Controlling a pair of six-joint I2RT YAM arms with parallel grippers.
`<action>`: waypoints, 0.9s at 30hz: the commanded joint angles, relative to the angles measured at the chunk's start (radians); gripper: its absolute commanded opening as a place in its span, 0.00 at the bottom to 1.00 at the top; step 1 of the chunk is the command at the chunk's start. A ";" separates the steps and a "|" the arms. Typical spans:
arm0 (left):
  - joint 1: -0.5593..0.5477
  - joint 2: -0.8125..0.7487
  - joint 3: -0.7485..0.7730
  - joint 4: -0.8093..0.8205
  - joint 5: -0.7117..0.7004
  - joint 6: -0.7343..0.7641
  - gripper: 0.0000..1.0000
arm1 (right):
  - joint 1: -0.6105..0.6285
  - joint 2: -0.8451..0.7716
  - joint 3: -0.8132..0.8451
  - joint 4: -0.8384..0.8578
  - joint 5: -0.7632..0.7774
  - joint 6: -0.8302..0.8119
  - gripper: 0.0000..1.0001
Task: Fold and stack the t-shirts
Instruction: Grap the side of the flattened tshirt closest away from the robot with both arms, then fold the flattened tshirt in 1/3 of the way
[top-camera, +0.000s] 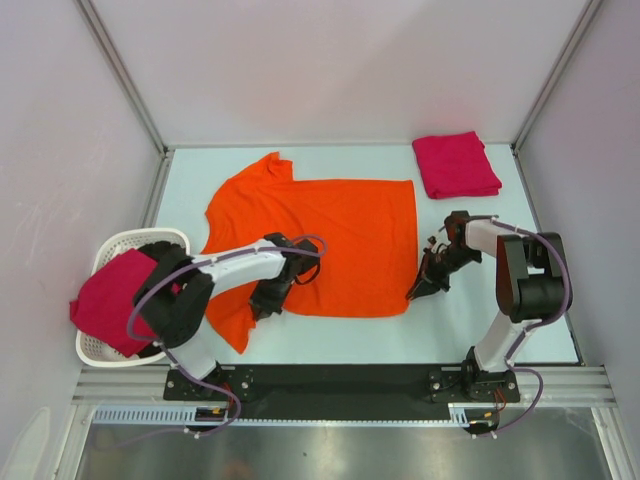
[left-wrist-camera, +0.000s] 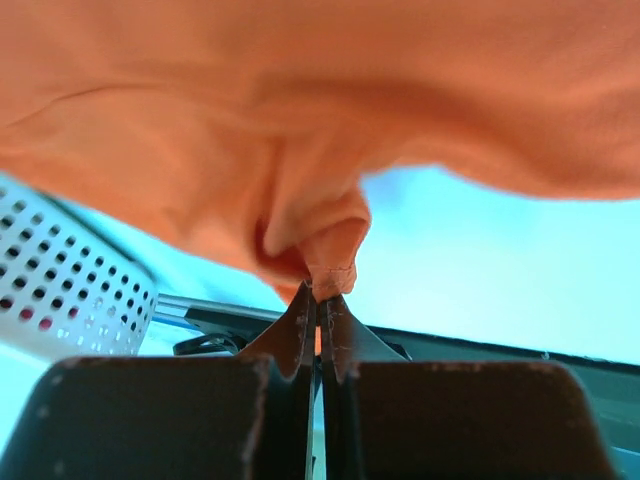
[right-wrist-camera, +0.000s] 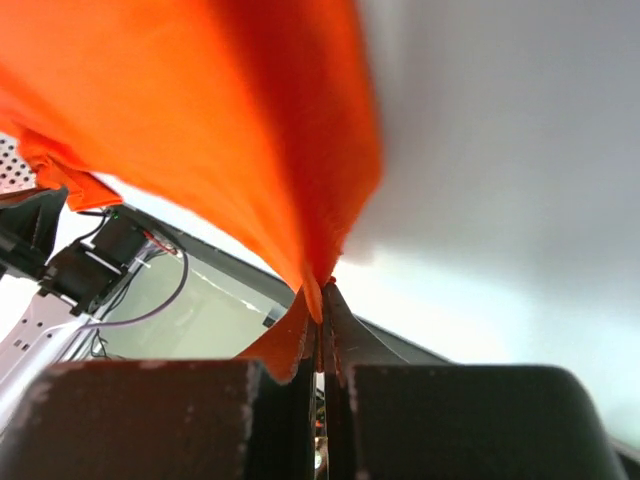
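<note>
Left wrist view: your left pincer (left-wrist-camera: 320, 300) is closed tight on a bunched fold of the orange t-shirt (left-wrist-camera: 300, 130).
Your right pincer (right-wrist-camera: 322, 295) likewise pinches the shirt's near right corner, jaws together. The shirt lies spread on the counter (top-camera: 500, 315). A folded crimson-pink t-shirt (top-camera: 456, 165) sits at the far right corner, and another crimson-pink t-shirt (top-camera: 108, 297) drapes over the white basket (top-camera: 122, 241) at the left edge.
</note>
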 joint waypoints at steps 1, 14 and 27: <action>0.044 -0.117 0.064 -0.076 -0.065 -0.088 0.00 | -0.002 -0.087 0.098 -0.129 0.019 -0.031 0.00; 0.149 -0.145 -0.015 -0.122 -0.108 -0.169 0.00 | -0.026 -0.071 0.119 -0.171 0.049 -0.071 0.00; 0.343 -0.153 0.046 -0.102 -0.174 -0.163 0.00 | -0.051 -0.047 0.153 -0.168 0.062 -0.079 0.00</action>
